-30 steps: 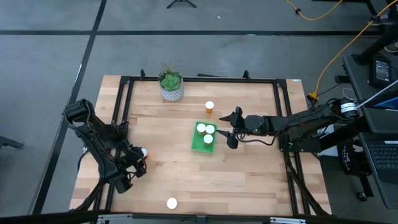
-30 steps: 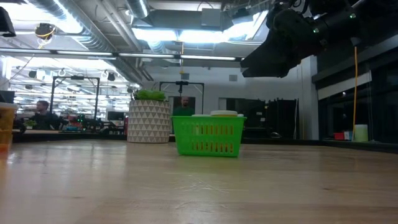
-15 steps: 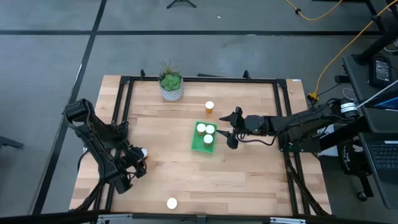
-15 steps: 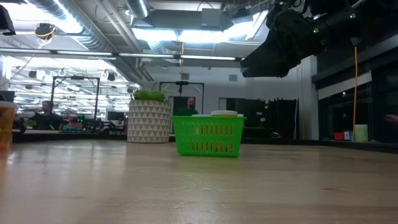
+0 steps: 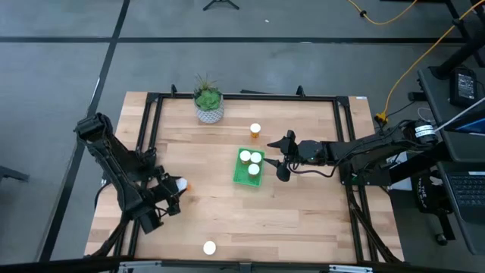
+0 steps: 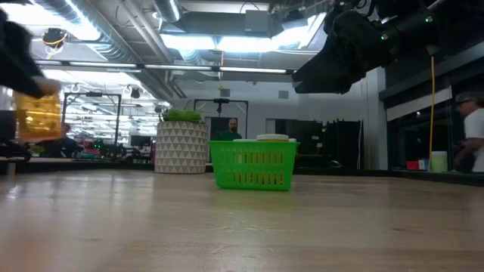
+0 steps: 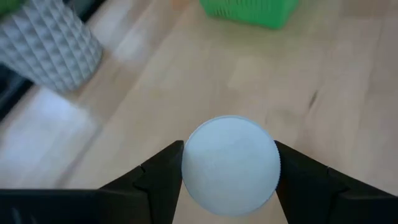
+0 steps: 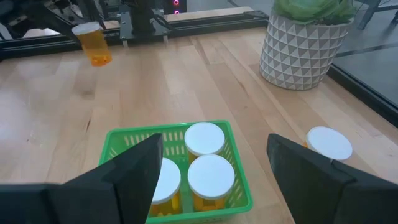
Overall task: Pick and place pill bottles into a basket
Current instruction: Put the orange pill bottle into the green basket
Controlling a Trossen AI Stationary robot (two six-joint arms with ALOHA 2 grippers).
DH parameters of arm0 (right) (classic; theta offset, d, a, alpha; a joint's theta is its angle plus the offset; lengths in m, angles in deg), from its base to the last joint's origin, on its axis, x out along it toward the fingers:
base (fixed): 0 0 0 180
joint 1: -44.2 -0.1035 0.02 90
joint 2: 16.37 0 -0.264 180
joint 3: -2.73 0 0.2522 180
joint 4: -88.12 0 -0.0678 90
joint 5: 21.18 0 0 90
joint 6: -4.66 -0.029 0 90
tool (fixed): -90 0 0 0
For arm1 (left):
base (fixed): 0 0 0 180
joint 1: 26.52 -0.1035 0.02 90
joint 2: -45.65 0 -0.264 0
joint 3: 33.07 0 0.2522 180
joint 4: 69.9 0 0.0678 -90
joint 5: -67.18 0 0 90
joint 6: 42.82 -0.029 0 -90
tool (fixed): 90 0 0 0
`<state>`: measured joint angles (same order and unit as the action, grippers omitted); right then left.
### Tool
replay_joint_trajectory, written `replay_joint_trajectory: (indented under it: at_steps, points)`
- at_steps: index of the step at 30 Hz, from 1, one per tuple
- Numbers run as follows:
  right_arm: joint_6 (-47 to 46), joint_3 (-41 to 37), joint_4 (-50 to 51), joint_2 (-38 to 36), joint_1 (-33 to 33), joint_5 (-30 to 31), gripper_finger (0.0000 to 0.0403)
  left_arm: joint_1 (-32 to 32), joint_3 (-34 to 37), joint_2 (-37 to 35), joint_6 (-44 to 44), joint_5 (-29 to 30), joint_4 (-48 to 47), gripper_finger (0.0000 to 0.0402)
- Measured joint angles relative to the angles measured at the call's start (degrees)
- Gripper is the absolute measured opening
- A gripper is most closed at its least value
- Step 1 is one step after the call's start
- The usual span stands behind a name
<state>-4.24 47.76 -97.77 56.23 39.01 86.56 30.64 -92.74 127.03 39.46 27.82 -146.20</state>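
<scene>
Left pincer (image 5: 176,191) near the counter's left edge, fingers (image 7: 155,180) clamped on either side of a white-capped pill bottle (image 7: 230,165); same bottle seen off the wood in the low view (image 6: 38,113), well apart from the green basket (image 5: 239,180). Judged a carry stage: bottle gripped, yet to cross most of the counter (image 5: 212,220) toward the basket.

Right pincer (image 5: 282,158) hovering just beside the basket's right side, jaws spread wide and empty; from its wrist view, looking down past both fingers (image 8: 130,171) onto the basket (image 8: 239,186).

Progress, as far as visible: three capped bottles (image 8: 205,138) standing inside the basket, packed close together. Remaining outside: one bottle (image 5: 255,130) standing on the counter just beyond the basket, to the right of the white patterned plant pot (image 5: 209,111); one bottle (image 5: 209,247) near the counter's front edge, well apart from the basket; plus the one in the left pincer. About halfway, by this count.
</scene>
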Motion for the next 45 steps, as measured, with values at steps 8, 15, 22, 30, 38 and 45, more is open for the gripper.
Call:
replay_joint_trajectory:
  at_steps: [8,15,22,30,38,45]
  points:
    - [0.0,0.0,-0.2,0.0,0.0,0.0,0.0291,-8.1,-0.2,-3.3,-22.7,4.6,9.1,0.0215]
    - [0.0,0.0,-0.3,0.0,0.0,0.0,0.0291,-17.4,-0.2,-5.2,-53.8,0.2,28.5,0.0215]
    - [0.0,0.0,-0.6,0.0,0.0,0.0,0.0291,-26.9,-0.2,-5.8,-80.2,-12.7,47.4,0.0215]
    - [-0.1,0.0,-0.7,0.0,-0.4,0.0,0.0291,-36.1,-0.2,-7.5,-90.3,-24.2,52.4,0.0215]
    - [0.0,0.0,-1.2,0.0,-1.9,0.0,0.0291,-41.4,-0.2,-10.1,-97.7,-31.3,56.1,0.0215]
    - [1.9,0.0,-3.8,0.0,-2.0,0.0,0.0291,-45.7,-0.2,-10.2,-100.7,-37.8,58.7,0.0215]
